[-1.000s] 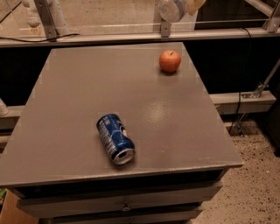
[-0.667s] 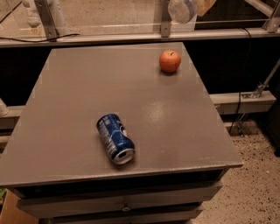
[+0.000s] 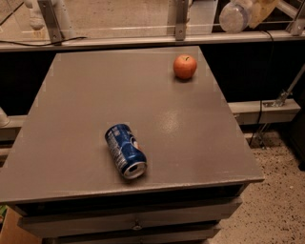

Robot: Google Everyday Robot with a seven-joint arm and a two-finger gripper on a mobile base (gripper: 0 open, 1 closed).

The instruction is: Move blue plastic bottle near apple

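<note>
My gripper (image 3: 256, 12) is at the top right edge, past the table's (image 3: 71, 143) far corner, clamped on the bottle (image 3: 232, 18). I hold it aloft so it can come down by the apple (image 3: 185, 66), which sits near that corner. The can (image 3: 125, 150) lies on its side near the front. Whether bottle or can holds liquid, I cannot tell.

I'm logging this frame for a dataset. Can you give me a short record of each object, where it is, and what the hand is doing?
held object: small translucent whitish plastic bottle, aloft at top right of view
hand: top right, gripping that bottle
apple: small round red-orange apple, far right part of grey table
can: dark blue metal soda can, on its side, near front edge
</note>
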